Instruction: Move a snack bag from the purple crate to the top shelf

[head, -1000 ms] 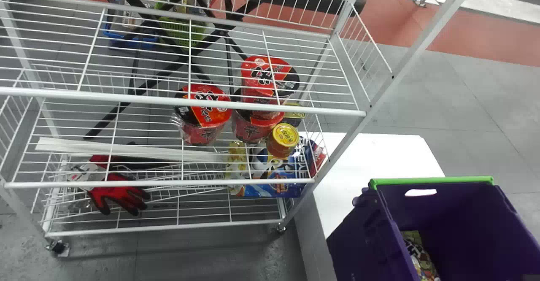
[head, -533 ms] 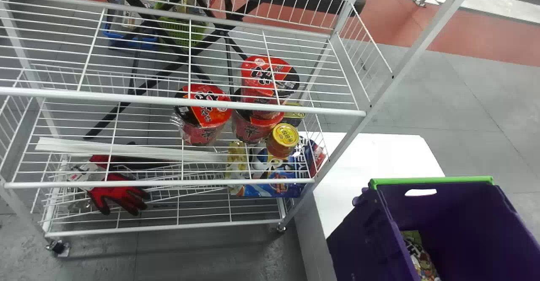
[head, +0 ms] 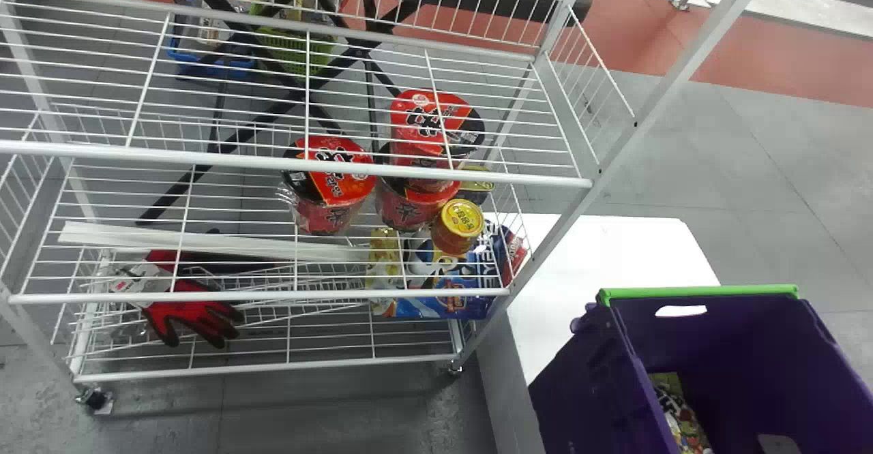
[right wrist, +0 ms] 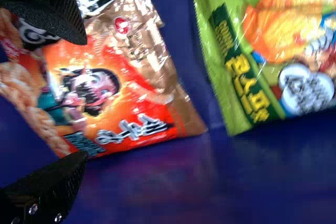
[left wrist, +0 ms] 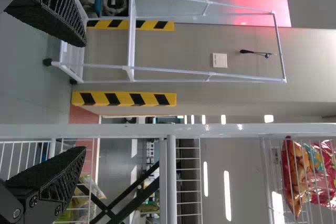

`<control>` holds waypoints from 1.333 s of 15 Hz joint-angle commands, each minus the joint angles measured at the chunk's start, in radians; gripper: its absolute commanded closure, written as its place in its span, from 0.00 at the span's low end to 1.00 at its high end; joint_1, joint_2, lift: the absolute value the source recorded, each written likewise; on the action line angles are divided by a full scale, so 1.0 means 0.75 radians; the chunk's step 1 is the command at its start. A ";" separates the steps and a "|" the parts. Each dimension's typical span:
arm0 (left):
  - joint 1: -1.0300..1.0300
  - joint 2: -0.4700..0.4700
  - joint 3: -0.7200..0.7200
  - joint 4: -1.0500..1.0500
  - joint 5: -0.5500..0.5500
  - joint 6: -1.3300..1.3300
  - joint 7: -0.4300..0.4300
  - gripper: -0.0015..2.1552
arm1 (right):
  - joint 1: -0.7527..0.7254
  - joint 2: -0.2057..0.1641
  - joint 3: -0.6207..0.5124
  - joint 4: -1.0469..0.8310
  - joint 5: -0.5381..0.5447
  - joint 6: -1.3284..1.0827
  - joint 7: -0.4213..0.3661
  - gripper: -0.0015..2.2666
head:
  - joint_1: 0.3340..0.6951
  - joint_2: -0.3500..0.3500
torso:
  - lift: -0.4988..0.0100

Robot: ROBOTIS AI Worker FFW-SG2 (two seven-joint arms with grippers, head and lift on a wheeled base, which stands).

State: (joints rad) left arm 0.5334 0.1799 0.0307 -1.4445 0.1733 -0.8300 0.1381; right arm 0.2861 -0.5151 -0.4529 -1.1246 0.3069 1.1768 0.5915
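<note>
While the right hand [right wrist: 84, 98] hangs inside the purple crate [head: 586, 386], its two fingers spread to either side of an orange snack bag [right wrist: 131, 98], nothing is yet pinched. The bag lies nearly flat on its broad face, one corner pointing away from the fingers, so a squeeze must gather loose film before it can lift. Glare and blur make it hard for me to judge whether a fingertip brushes the wrapper. A green snack bag [right wrist: 273, 66] lies just beside it, apart enough, I reckon, to be left out of the grip.

The crate stands by the wire rack [head: 293, 162], seemingly on the white desk [head: 586, 256], which should keep the carry short. Across the way, the left hand [left wrist: 84, 96] hangs by the rack with fingers wide apart and nothing between them, its help apparently not needed for so light a load.

High on the rack, red snack bags [left wrist: 294, 174] rest behind wires on what I take to be the top shelf [left wrist: 268, 182], the likely home for another. Below, noodle cups [head: 331, 185] sit upright, suited to a firm, level base.
</note>
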 commanded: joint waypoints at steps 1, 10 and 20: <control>0.001 -0.001 -0.002 0.001 0.000 -0.003 0.000 0.05 | -0.003 0.012 0.033 0.027 0.016 -0.044 -0.003 0.02 | 1.00 0.00 | 0.09; -0.010 0.010 -0.008 0.012 0.002 -0.007 -0.004 0.05 | -0.024 0.067 0.078 0.135 -0.002 -0.204 -0.155 0.05 | 1.00 0.00 | 0.09; -0.036 0.020 -0.008 0.050 0.016 -0.011 -0.010 0.05 | -0.028 0.100 0.078 0.156 -0.033 -0.236 -0.263 0.60 | 1.00 0.00 | 0.09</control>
State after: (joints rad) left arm 0.5115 0.1949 0.0246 -1.4128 0.1859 -0.8381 0.1303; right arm 0.2659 -0.4403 -0.3942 -1.0073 0.2881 0.9924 0.3983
